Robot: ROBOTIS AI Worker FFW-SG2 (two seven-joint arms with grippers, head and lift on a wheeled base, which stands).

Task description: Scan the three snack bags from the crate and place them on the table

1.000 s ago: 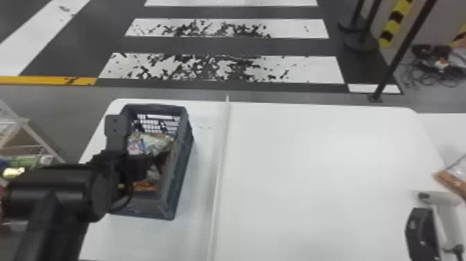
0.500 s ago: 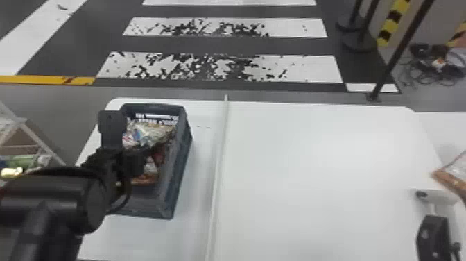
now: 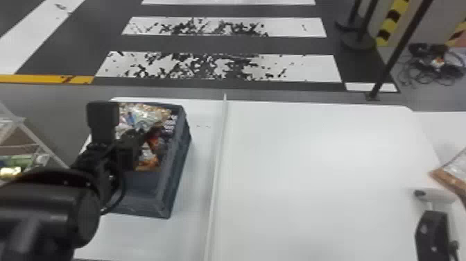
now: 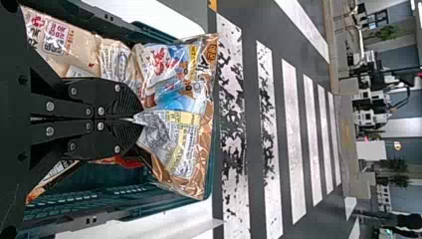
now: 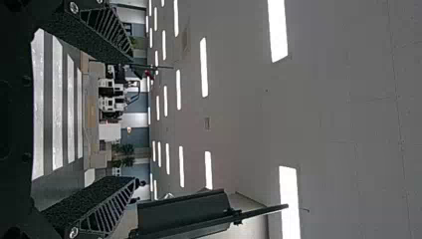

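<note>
White table that a pale strip divided, dark crate stood left, left gripper pinched a snack bag there, right gripper spread wide, brown-edged bag lay far right, striped crossing ran beyond, cables tangled

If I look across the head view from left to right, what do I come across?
A white wire shelf → the dark crate → a thin raised strip along the table → a brown-and-clear bag at the edge.
</note>
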